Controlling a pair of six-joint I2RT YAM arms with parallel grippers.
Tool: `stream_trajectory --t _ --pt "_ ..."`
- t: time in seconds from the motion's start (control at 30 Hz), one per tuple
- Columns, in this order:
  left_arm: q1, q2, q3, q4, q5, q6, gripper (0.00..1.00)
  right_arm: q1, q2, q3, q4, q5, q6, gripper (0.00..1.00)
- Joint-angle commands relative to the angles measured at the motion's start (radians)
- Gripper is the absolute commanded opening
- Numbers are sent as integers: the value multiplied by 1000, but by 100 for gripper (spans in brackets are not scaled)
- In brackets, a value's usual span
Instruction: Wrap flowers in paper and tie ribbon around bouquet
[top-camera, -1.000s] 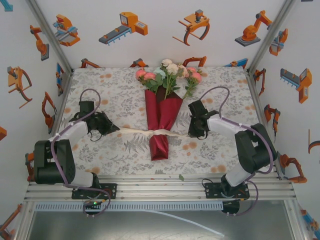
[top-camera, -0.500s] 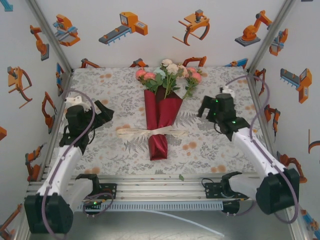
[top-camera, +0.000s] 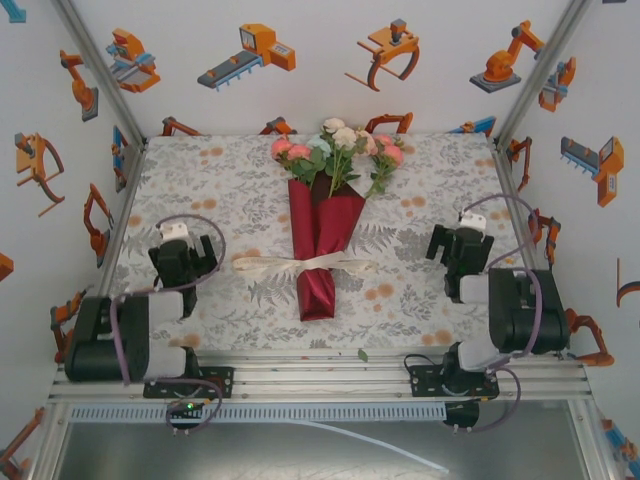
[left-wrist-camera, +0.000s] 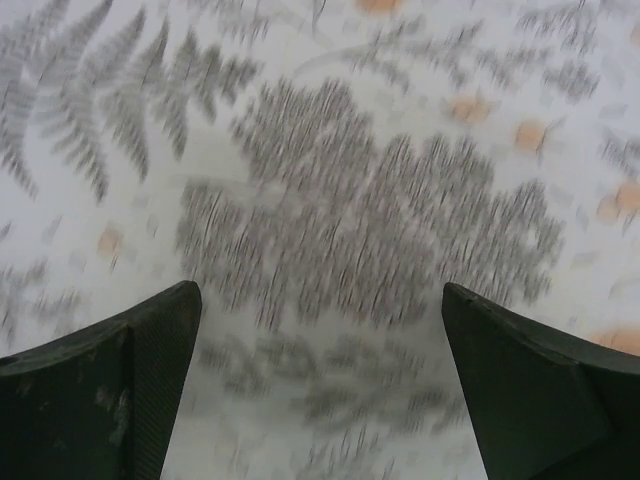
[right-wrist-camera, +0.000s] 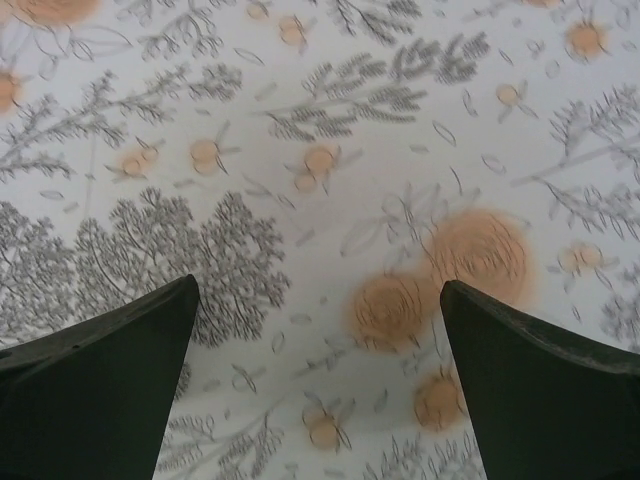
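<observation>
The bouquet (top-camera: 322, 235) lies mid-table (top-camera: 420, 170) with its long axis running near to far: the flowers (top-camera: 338, 145) fan out at the far end and the narrow tip of the red paper (top-camera: 320, 285) cone points to the near edge. The ribbon (top-camera: 262, 265) crosses the cone at right angles, low on its length. It looks cinched at the middle, though I cannot tell whether that is a true knot. Its two tails lie flat on the cloth, one to the left and one to the right. The left claw (top-camera: 184, 262) sits to the left of the bouquet, roughly level with the ribbon. Its fingers (left-wrist-camera: 120, 390) are spread wide with only patterned cloth between them, holding nothing. The right claw (top-camera: 460, 250) sits to the right at about the same level, its fingers (right-wrist-camera: 540, 385) likewise apart and empty. Both arms are folded close to their bases. The left tail ends near the left claw, while the right tail stops well short of the right claw. So if the knot needs tightening, the left arm has the shorter reach, straight in along the ribbon's line. By my reading the wrapping is done and the tying is done or nearly so.
</observation>
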Motion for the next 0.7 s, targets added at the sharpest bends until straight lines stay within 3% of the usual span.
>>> stream_trajectory --t 0.0,0.03,0.1,0.17,0.23,0.3,0.67 --pt "5 115 71 204 60 42 97 -10 3 16 105 -78 -13 99" --pt "10 56 99 44 56 20 97 -9 14 10 141 -65 -14 99" --pt "16 120 92 172 28 23 97 -9 9 0 146 -61 -11 99" --pt "7 82 115 57 8 16 97 -10 9 9 133 -65 -11 99" --pt "2 109 98 138 3 30 97 -9 10 9 132 -67 -12 99" --pt "-2 89 114 70 -2 24 97 -10 10 10 130 -71 -12 99" --pt "-4 95 110 92 -4 29 97 -7 10 21 111 -87 -27 99"
